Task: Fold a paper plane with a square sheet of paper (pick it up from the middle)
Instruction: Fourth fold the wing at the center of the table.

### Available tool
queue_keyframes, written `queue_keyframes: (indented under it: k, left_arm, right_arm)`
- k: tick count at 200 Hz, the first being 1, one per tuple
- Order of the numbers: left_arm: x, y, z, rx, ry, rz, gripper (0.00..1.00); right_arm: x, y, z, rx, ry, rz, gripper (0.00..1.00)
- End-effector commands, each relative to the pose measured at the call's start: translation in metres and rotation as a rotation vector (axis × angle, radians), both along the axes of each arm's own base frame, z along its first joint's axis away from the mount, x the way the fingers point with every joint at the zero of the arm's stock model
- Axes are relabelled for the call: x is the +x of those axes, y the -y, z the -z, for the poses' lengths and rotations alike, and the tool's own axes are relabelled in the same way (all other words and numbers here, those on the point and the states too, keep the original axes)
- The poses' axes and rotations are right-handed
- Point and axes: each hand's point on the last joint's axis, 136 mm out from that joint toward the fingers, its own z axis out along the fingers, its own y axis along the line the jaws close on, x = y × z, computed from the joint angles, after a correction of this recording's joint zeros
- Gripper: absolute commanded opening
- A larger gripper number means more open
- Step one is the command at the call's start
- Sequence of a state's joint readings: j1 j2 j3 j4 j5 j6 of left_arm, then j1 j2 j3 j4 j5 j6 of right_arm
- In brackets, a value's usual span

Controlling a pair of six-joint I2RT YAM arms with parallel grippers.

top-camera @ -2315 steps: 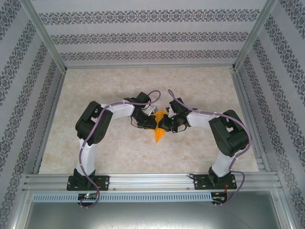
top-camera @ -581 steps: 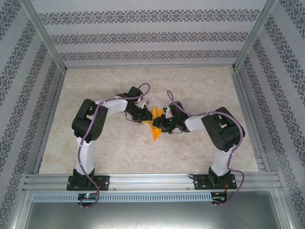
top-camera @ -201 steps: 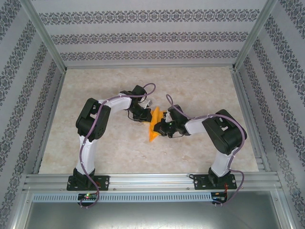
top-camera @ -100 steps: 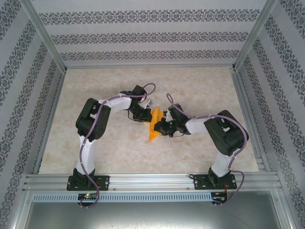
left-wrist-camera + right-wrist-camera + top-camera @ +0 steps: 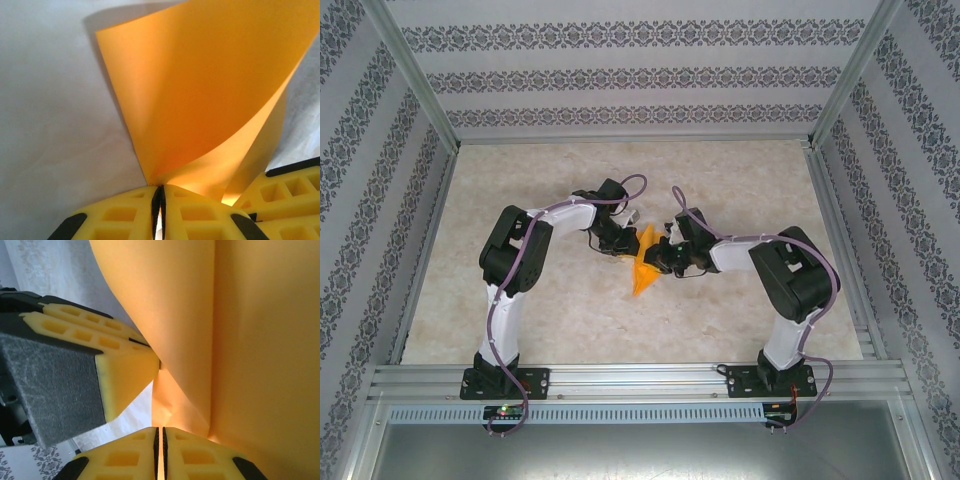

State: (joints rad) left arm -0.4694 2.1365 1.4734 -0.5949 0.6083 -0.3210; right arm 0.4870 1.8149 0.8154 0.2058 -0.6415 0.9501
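Note:
The orange sheet of paper (image 5: pixel 642 272), folded into a narrow shape with its point toward the near side, stands between both grippers on the middle of the table. My left gripper (image 5: pixel 627 247) is shut on its upper left edge. In the left wrist view the sheet (image 5: pixel 200 85) curls up out of the closed gripper (image 5: pixel 160 187). My right gripper (image 5: pixel 657 258) is shut on the paper from the right. In the right wrist view the layered sheet (image 5: pixel 240 340) rises from the gripper (image 5: pixel 160 429), with a left finger (image 5: pixel 115 365) close beside it.
The marble-patterned table (image 5: pixel 540 320) is ringed by an aluminium frame (image 5: pixel 630 378) and patterned walls (image 5: pixel 630 75). Both arms bend inward, their wrists almost touching at the centre.
The right gripper has shifted a little up and to the right with the paper, and the sheet's upper part has bent with it. The left arm has held still.

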Motion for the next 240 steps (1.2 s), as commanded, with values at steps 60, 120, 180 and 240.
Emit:
queue_keyframes:
  k: [60, 120, 180, 240]
  left_arm:
    - [-0.014, -0.006, 0.021, 0.083, -0.044, 0.01, 0.19]
    - [0.0, -0.005, -0.026, 0.059, 0.056, -0.027, 0.29]
    - [-0.036, -0.015, -0.041, 0.069, 0.053, -0.073, 0.41]
    - [-0.079, 0.01, -0.035, -0.004, 0.039, -0.083, 0.46]
  right_arm:
    - [0.011, 0.003, 0.021, -0.045, -0.024, 0.004, 0.11]
    - [0.004, 0.005, 0.03, -0.053, -0.06, 0.009, 0.1]
    - [0.002, 0.004, 0.03, -0.035, -0.072, 0.025, 0.09]
    - [0.0, 0.003, 0.03, -0.016, -0.094, 0.037, 0.07]
